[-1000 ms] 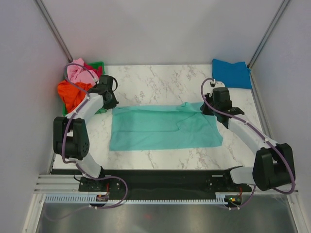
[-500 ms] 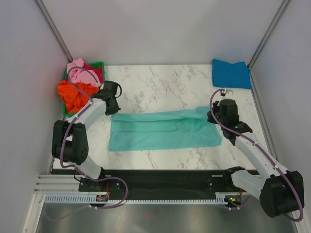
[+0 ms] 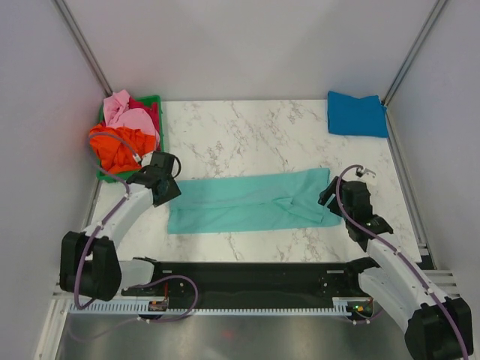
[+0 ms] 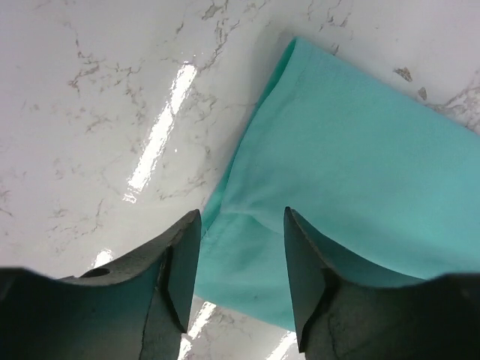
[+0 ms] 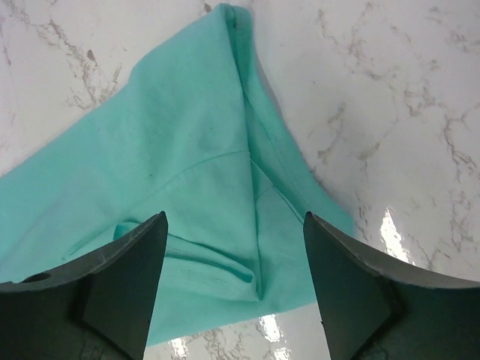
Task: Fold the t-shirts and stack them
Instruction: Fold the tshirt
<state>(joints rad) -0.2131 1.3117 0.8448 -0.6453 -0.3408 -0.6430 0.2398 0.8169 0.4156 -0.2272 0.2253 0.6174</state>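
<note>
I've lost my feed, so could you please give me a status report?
Left gripper, right gripper open, empty. Teal shirt folded into a strip, flat. Nothing blocking.

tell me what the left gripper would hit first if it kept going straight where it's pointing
Most likely the mint-teal t-shirt: its left edge lies straight ahead of the open left gripper, with the marble table beneath. How near the cloth is, I cannot tell.

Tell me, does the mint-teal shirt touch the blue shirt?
Apart. The top external view shows a wide strip of bare table between the mint-teal shirt and the blue shirt.
</note>
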